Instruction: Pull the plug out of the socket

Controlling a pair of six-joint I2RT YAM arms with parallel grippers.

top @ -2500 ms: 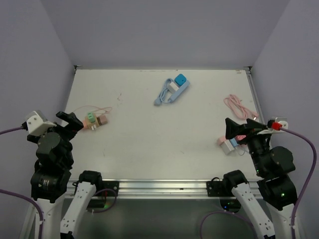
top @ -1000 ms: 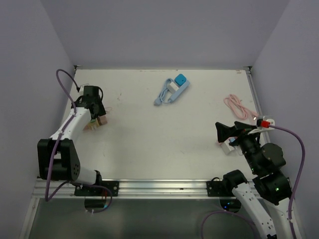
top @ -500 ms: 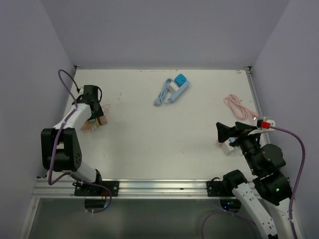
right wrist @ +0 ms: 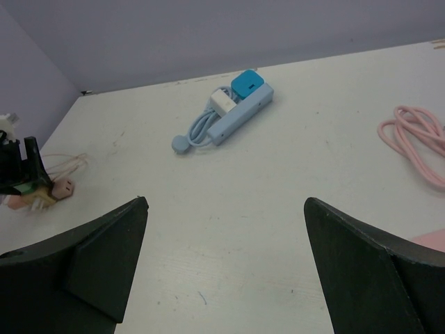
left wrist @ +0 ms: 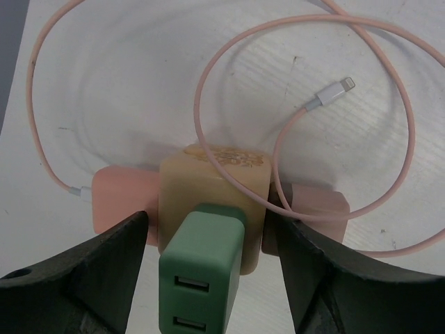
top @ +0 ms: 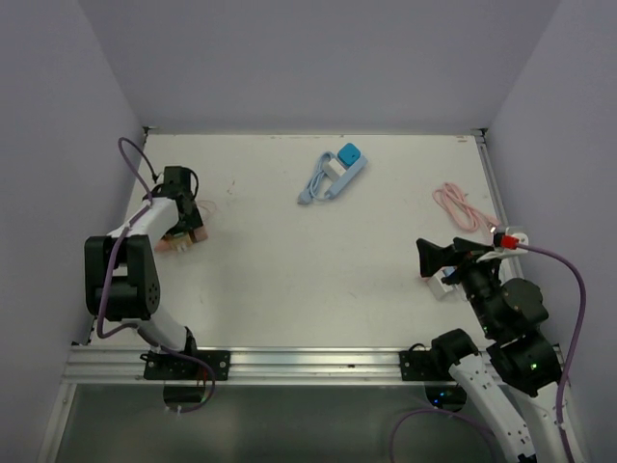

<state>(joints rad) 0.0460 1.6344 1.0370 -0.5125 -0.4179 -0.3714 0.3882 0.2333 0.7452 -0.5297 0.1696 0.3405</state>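
A green USB plug [left wrist: 201,271] sits in a cream cube socket [left wrist: 212,188] with pink pieces on either side and a thin pink cable [left wrist: 292,132] looped behind. My left gripper [left wrist: 208,278] is open, its dark fingers [left wrist: 76,278] close on both sides of the cube. In the top view the left gripper [top: 178,227] covers the plug at the table's left; only the socket's end [top: 197,233] shows. My right gripper [top: 436,258] is open and empty at the right, also seen in its wrist view [right wrist: 226,264].
A light blue power strip [top: 333,174] with a blue plug [right wrist: 247,83] and a white plug [right wrist: 224,101] lies at the back middle. A coiled pink cable [top: 463,207] lies at the right. A small pink and white adaptor [top: 442,282] lies under the right gripper.
The left arm swung from its rest pose out to the socket at the left and settled over it. The right gripper shifted slightly left and down.
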